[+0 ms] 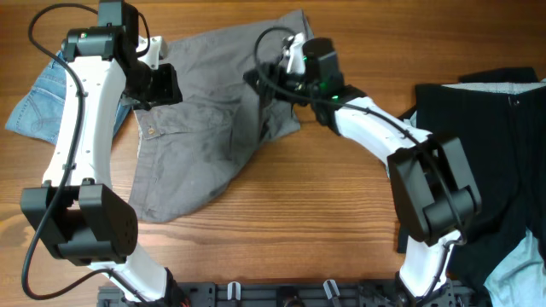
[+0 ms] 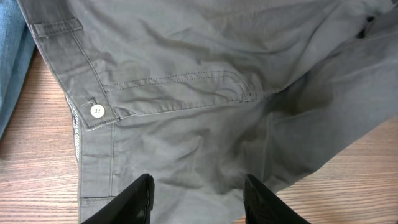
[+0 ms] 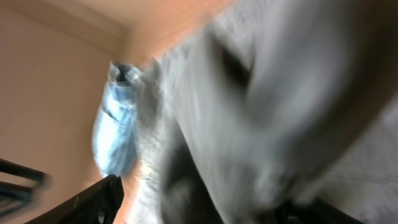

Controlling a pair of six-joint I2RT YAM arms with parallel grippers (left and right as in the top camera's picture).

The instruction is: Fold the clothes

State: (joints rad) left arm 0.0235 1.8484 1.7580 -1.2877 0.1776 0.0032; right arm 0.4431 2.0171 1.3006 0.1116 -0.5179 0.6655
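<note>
A: While the grey shorts [image 1: 205,102] lie spread on the table [image 1: 324,213], the left gripper [image 2: 196,199] hangs above them, fingers partly open!
B: And the right gripper [image 1: 258,81] is at their bunched edge, too blurred to tell its grip.

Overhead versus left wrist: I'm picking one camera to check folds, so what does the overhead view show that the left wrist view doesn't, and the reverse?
Only the overhead shows the whole outline of the grey shorts, the black garments at the right and the right gripper over the shorts. Only the left wrist gives a close view of the white button, the pocket stitching and the left gripper with its fingers apart. Both show the grey shorts, the denim shorts and the wooden table.
</note>
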